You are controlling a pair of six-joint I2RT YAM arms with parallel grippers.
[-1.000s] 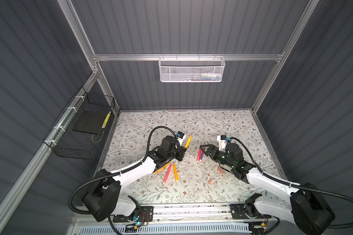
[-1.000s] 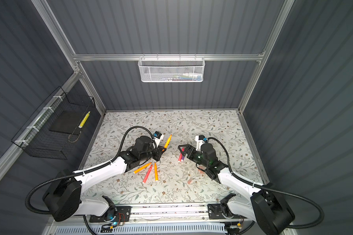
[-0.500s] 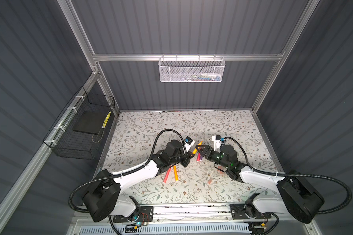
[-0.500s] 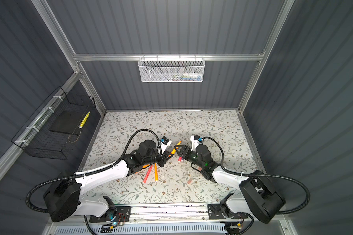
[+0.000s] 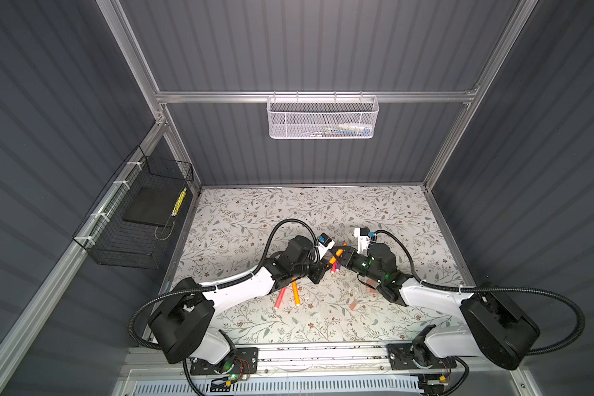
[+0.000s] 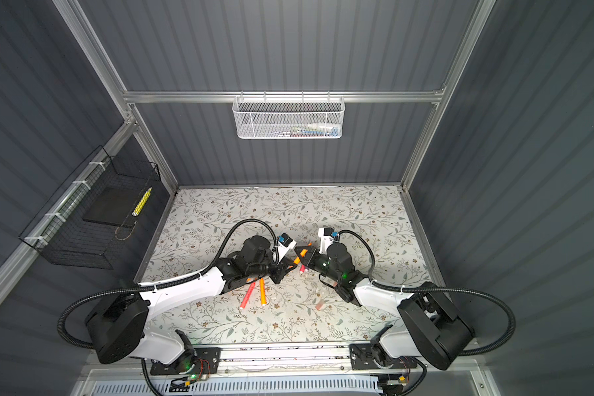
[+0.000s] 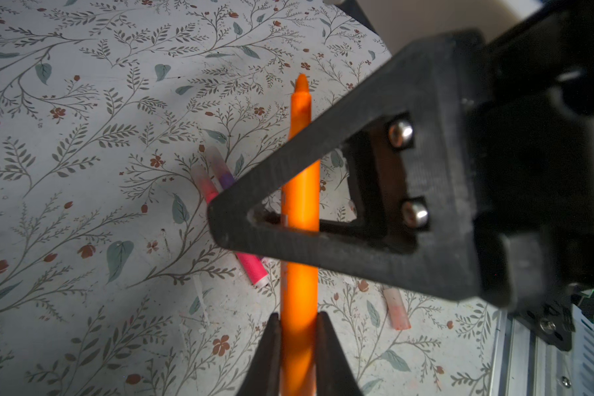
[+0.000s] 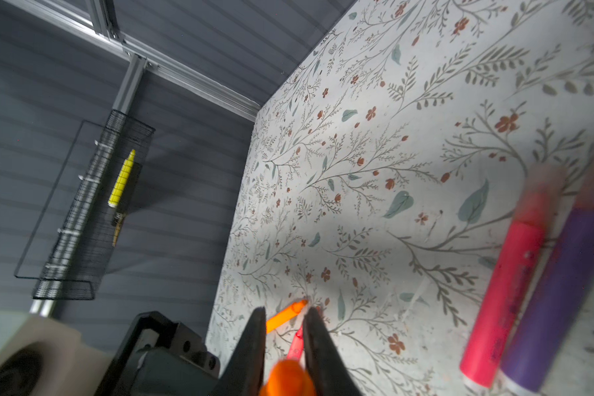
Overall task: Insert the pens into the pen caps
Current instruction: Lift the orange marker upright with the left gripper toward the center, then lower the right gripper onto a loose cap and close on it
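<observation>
- Held orange pen (image 7: 299, 295): lifted clear of the surface (image 5: 254, 212), with its pointed tip bare and no cap on it.
- Left pincer (image 7: 298, 317): I have it closed on the barrel of the held orange pen, at the end away from the tip.
- Right pincer (image 8: 286, 310): I am closing it across the same barrel, nearer the tip and just beside my left pincer.
- Pink pen (image 8: 504, 291) and purple pen (image 8: 556, 295): lying side by side on the surface, touching, below the held orange pen.
- Second pink pen (image 5: 281, 297) and second orange pen (image 5: 295, 296): lying on the surface beside my left arm.
- Loose cap (image 7: 396, 308): lying on the surface near my right arm, apart from every pen.
</observation>
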